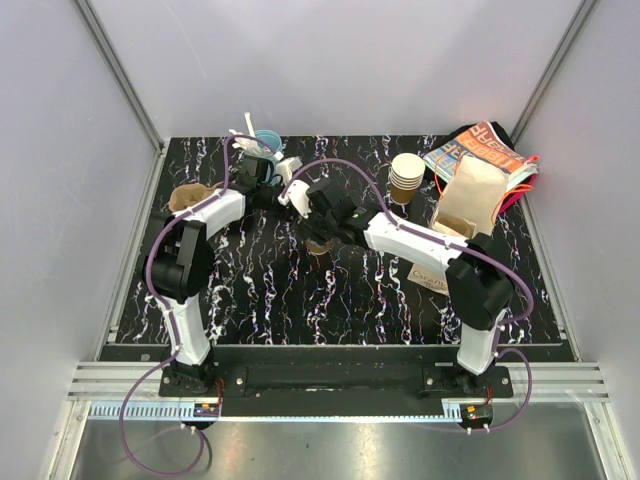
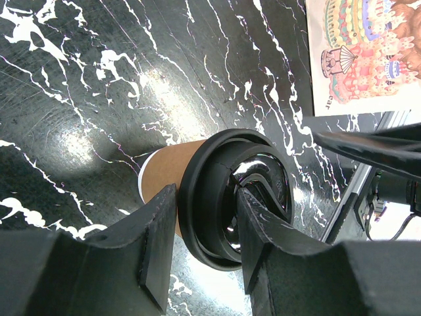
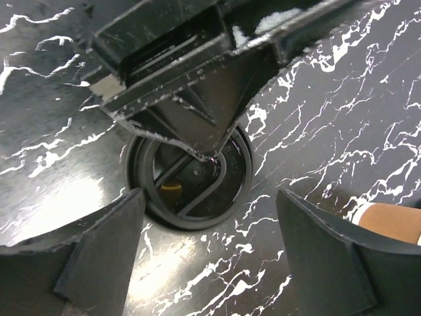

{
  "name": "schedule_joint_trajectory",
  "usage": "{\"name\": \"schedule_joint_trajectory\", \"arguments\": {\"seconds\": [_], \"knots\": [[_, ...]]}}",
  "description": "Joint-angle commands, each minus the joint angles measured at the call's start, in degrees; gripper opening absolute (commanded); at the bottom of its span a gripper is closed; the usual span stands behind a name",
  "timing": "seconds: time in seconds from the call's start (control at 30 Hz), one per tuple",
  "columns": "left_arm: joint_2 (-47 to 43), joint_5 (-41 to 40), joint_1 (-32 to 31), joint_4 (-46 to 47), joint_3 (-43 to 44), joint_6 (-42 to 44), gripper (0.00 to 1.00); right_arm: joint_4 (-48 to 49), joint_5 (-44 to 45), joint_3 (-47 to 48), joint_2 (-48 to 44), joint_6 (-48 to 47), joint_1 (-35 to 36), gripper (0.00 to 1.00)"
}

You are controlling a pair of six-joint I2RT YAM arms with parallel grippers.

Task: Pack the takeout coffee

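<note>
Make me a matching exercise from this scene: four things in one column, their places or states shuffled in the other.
1. black lid
2. paper bag
3. light-blue cup
4. right gripper

A. open, fingers wide apart
B. holds white utensils
C. on the brown cup, between the fingers of the left gripper
D. at the far right of the table

Pairs: 1-C, 2-D, 3-B, 4-A.
</note>
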Motion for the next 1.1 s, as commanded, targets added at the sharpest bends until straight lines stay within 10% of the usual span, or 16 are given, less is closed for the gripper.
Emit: {"name": "schedule_joint_trajectory", "arguments": {"seconds": [0.0, 0.63, 1.07], "knots": [[4.86, -9.88, -1.04, -6.99, -3.03, 3.82, 0.31, 3.91, 4.95, 2.49, 1.71, -1.43, 1.53, 0.89], [4.95, -10.76, -1.04, -6.99, -4.44, 4.17, 0.31, 7.6, 13.92, 0.82, 5.41, -3.98, 4.09, 0.97], [4.77, -8.74, -1.04, -9.98, 0.92, 5.14, 0.34, -8.83, -8.48, 8.65, -1.62, -2.57, -0.22, 0.58]]}}
